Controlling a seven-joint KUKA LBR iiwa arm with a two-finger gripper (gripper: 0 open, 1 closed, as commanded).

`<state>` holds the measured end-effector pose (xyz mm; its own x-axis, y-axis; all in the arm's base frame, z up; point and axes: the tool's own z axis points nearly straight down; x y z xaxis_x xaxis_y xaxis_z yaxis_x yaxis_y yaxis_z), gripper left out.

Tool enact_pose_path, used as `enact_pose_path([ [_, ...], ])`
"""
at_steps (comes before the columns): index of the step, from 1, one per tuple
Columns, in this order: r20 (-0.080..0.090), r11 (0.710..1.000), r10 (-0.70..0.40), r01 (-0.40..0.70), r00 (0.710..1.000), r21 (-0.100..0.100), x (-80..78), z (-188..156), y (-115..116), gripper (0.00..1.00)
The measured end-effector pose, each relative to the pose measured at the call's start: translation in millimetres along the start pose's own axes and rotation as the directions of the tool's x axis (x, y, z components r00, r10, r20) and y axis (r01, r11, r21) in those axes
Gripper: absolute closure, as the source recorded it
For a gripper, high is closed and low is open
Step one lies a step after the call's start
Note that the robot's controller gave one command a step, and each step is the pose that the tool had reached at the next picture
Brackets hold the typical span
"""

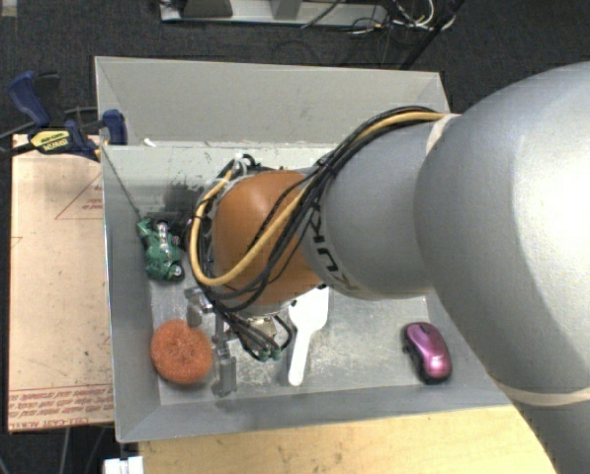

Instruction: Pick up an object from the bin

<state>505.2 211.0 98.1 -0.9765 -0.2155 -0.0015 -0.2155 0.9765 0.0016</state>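
My gripper [222, 373] is low in the bin's front left part, under the orange wrist cover. It stands right beside a round orange sponge-like ball [180, 352], which lies just to its left on the bin floor. A white plastic spoon [305, 336] lies just to its right, with the handle towards the front wall. A small dark green thing [266, 347] shows under the gripper body, between the gripper and the spoon, partly hidden.
A green and white toy [160, 251] lies against the left wall further back. A magenta computer mouse [428, 352] rests at the front right. The arm and its cables cover the bin's middle and right.
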Motion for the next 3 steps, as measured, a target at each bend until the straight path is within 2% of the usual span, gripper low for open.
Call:
enact_pose_path([
  [1,0.008,0.931,-0.366,0.366,0.931,-0.001,-25.5,27,23,1.00],
  [2,0.008,0.931,-0.366,0.366,0.931,-0.001,-25.5,27,23,1.00],
  [3,0.005,0.937,-0.349,0.349,0.937,-0.002,-31.2,-70,24,0.00],
])
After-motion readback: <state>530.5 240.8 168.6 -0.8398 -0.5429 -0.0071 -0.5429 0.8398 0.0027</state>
